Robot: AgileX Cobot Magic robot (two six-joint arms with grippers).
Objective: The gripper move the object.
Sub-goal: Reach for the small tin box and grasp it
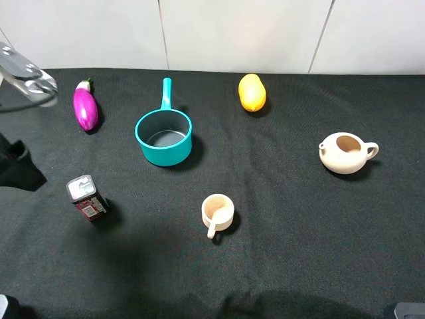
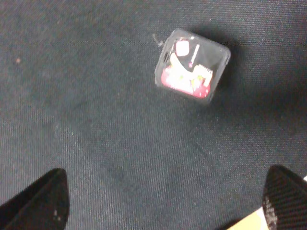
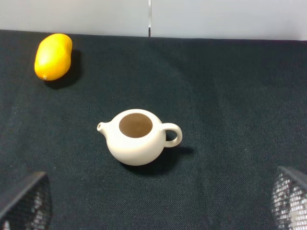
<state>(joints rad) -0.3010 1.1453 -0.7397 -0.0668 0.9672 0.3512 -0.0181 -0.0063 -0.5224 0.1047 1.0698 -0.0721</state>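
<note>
High view, dark red carton (image 1: 87,197) seen standing near the counter's (image 1: 299,266) left edge, well apart from beige cup (image 1: 217,212), left wrist, left gripper (image 2: 168,196) spread wide, carton left untouched ahead, right wrist, right gripper (image 3: 158,201) spread too, teapot (image 3: 139,136) ahead

High overview; wrist close-ups, seemingly downward

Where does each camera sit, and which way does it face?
Exterior high: mounted above, looking down on the black table, carton and teapot; dark robot part at left edge.
Left wrist: on left arm, facing down at carton; open left gripper shows.
Right wrist: on right arm, facing teapot; open right gripper shows.
Shared: exterior and left see carton; exterior and right see teapot.
</note>
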